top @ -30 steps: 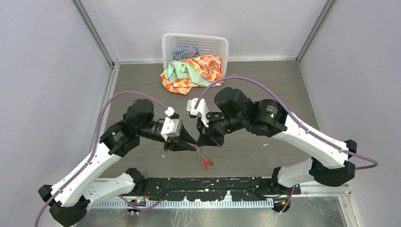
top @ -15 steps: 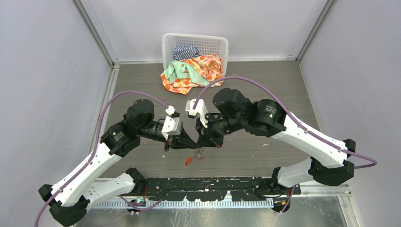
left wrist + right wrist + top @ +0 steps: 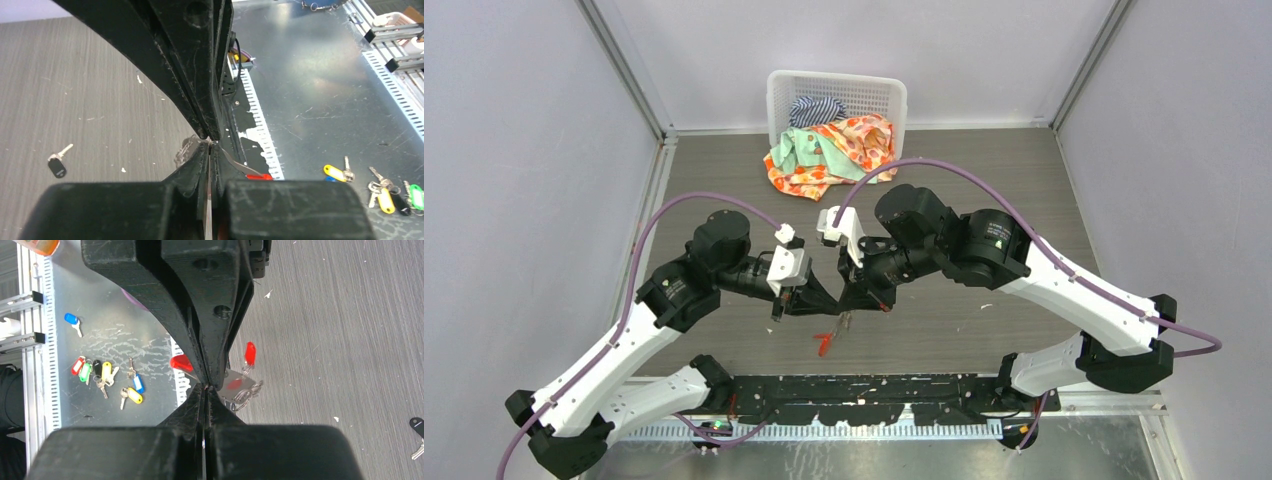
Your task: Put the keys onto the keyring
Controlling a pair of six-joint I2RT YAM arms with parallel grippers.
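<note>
Nearest, below the counter's (image 3: 984, 170) near edge, a metal ledge (image 3: 320, 100) carries spare keys (image 3: 102, 374) with coloured heads; they lie well apart from the work.

Just past that edge, the keyring (image 3: 840, 325) hangs off the counter, under the spot where the two arms meet. The right fingers (image 3: 200, 315) are pressed fully together with the silvery bunch right at their tips, so I judge they carry the ring and keep it raised where it can be worked on. The left fingers (image 3: 197, 100) come in from the left, also closed, with silvery metal showing on either side of their tips. They seem to pinch another part of the bunch, probably to steady it or to pry the ring apart.

The red tag (image 3: 249, 352) dangles free. A second red piece (image 3: 181, 362) shows beside it; I cannot tell whether that is the red-headed key.

Farther on, the black-headed key (image 3: 56, 165) lies flat on bare counter, not yet threaded.

At the far wall, a white basket (image 3: 834, 74) spills clothes (image 3: 829, 155) toward the arms.
</note>
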